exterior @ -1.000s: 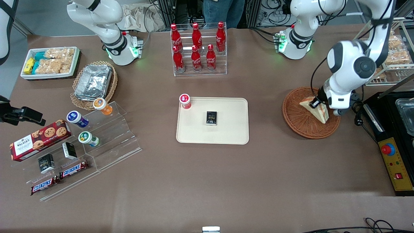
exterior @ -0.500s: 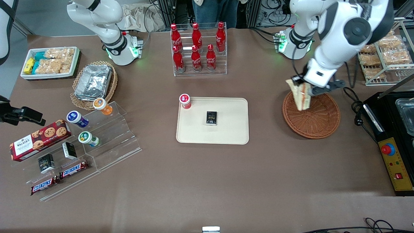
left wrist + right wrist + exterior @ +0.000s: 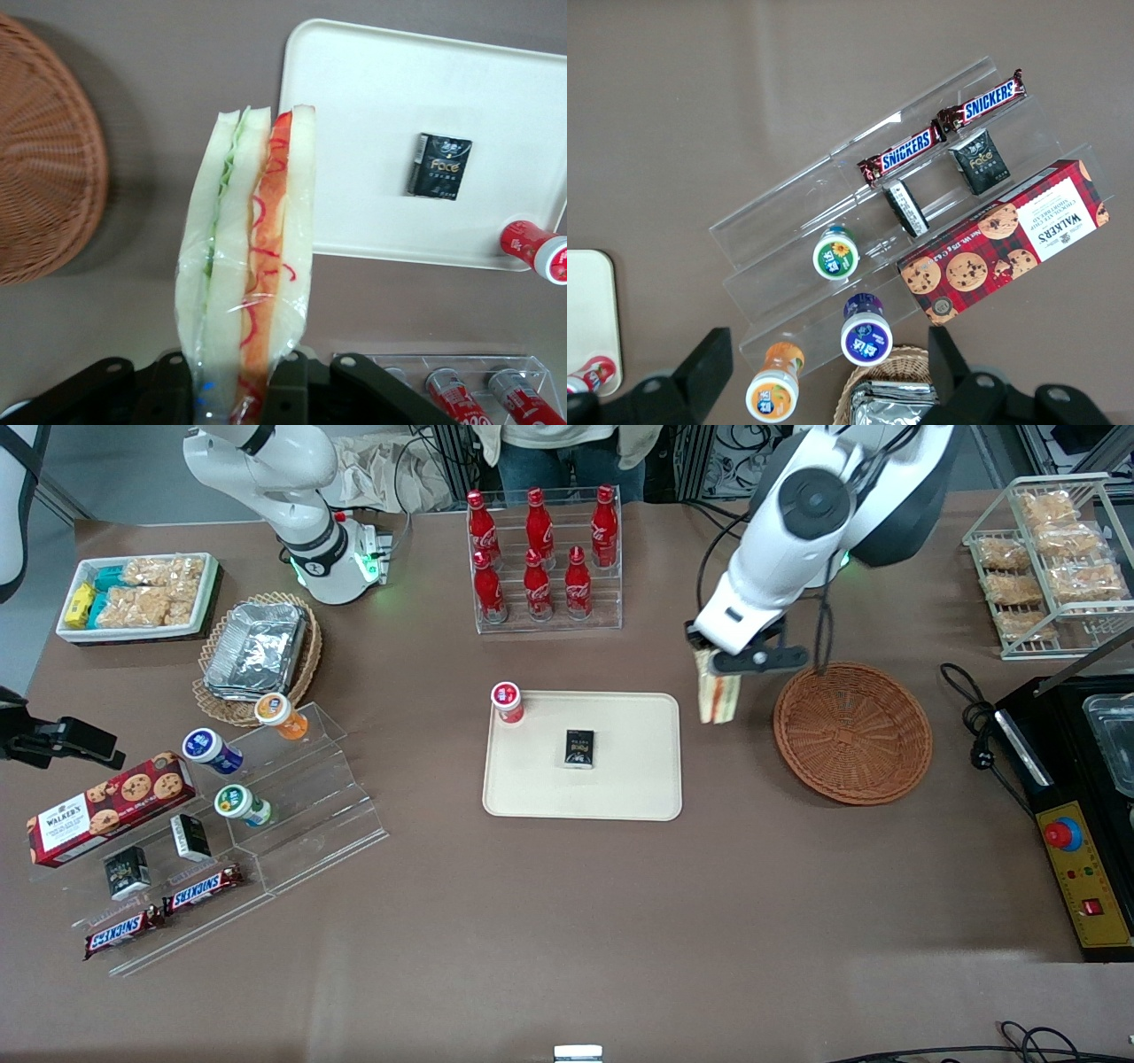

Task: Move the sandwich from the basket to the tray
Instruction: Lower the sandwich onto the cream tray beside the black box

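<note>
Having left basket [image 3: 852, 732], end effector [image 3: 719, 666] carrying sandwich [image 3: 716, 693] nearer tray [image 3: 638, 797]

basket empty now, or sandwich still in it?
Empty. The basket shows only bare wicker; the sandwich hangs clamped in the gripper above the table between basket and tray.

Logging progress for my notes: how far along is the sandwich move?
Done: the round reddish-brown wicker basket is empty. In hand: the tool holds the triangular white-bread sandwich in the air between basket and tray. Left: setting it on the cream rectangular plastic tray.
</note>
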### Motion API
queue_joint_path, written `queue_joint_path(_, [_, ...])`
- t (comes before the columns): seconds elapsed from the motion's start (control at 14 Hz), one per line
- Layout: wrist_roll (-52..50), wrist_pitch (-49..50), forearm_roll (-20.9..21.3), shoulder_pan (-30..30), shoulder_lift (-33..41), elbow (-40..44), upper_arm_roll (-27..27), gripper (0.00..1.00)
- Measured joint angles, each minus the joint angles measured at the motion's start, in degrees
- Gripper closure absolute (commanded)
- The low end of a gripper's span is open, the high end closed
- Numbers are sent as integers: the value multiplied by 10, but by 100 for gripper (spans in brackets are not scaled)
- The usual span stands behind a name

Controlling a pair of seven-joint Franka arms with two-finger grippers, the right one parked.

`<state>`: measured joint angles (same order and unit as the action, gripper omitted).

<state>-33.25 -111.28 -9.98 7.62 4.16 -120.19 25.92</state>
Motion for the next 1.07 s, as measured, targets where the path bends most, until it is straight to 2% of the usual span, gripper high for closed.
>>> queue_joint_path(0.64, [-24,-183,97,35,-216,-4,7,100])
queue_joint_path(0.86, [-64,-215,142,36,-257,-3,7,100])
queue_joint_path(0.93, [-73,-223,152,37,-264,-3,7,95])
queue_joint_path(1.0, [-81,-234,156,38,-267,-4,7,67])
queue_joint_path(1.07, [-86,-249,158,39,-269,-9,7,26])
